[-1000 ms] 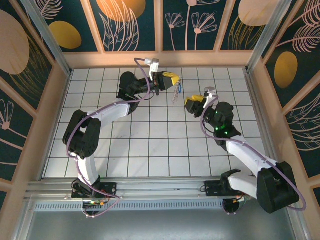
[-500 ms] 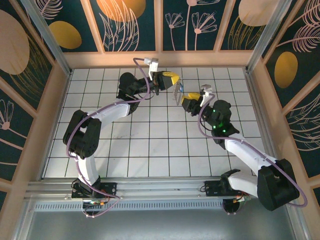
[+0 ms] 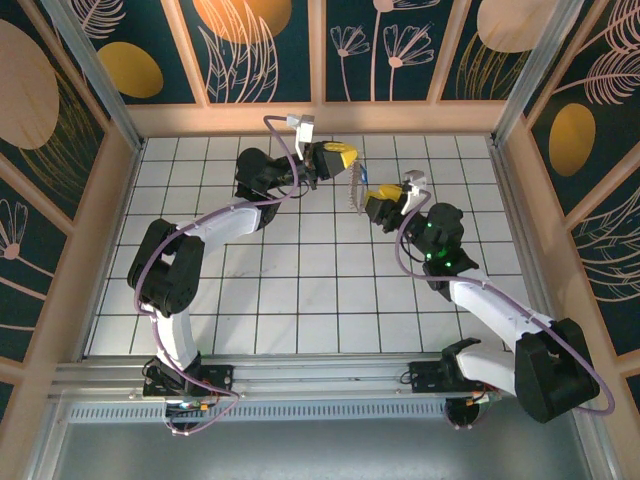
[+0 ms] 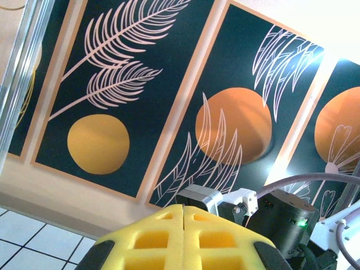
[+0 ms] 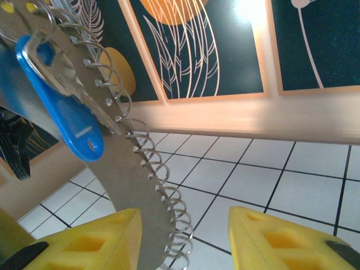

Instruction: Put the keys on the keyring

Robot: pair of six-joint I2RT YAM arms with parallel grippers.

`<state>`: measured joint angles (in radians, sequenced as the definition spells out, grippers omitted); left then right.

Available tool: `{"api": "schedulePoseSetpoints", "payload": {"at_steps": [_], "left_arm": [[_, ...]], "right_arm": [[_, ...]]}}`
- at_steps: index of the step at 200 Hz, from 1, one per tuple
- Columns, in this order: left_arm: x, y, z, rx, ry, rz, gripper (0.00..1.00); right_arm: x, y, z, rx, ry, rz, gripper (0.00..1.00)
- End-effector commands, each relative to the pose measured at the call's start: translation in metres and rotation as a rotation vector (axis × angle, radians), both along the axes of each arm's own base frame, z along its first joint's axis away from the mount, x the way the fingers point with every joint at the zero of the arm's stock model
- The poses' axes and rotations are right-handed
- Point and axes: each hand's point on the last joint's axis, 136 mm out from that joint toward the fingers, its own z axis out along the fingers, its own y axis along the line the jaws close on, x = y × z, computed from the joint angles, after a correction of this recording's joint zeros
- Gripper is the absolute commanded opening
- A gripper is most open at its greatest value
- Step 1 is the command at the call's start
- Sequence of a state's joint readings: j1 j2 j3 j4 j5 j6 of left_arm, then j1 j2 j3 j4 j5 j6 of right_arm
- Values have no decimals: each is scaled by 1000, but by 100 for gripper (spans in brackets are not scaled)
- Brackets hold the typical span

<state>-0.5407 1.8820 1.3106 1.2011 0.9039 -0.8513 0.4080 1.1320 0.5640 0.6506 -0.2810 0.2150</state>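
Blue-tagged keys (image 5: 62, 109) against coiled keyring (image 5: 126, 180), mere specks overhead

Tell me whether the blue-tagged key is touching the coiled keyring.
Touching. The right wrist view shows the blue-tagged key lying against the keyring, its metal blade running in among the wire coils with no gap visible.

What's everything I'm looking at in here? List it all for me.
keyring: one, grey strip edged with wire coils, in the air between the grippers
keys: one metal key with a blue tag, against the keyring
table: one, white tiles, under the arms
wall panels: several, dark teal with orange discs and pale leaves, around the table
cables: two, purple, along the arms
left gripper: one, yellow fingers, shut, at the keyring's top
right gripper: one, yellow fingers, open, keyring's lower end between them
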Motion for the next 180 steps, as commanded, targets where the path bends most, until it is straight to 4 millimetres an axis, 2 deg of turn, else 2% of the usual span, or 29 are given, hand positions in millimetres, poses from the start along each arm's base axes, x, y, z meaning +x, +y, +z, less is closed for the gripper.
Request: {"api": "schedulePoseSetpoints", "payload": {"at_steps": [1, 65, 113, 180], "left_arm": [[0, 3, 3, -34, -21, 2, 0], [-1, 2, 1, -32, -16, -6, 0], [-2, 2, 1, -31, -16, -17, 0], [-3, 1, -1, -29, -13, -24, 0]], "right_arm": [[-5, 2, 24, 25, -86, 8, 45], [-7, 17, 42, 19, -135, 42, 47], [-1, 18, 57, 17, -169, 25, 47], [5, 22, 68, -20, -200, 23, 45]]}}
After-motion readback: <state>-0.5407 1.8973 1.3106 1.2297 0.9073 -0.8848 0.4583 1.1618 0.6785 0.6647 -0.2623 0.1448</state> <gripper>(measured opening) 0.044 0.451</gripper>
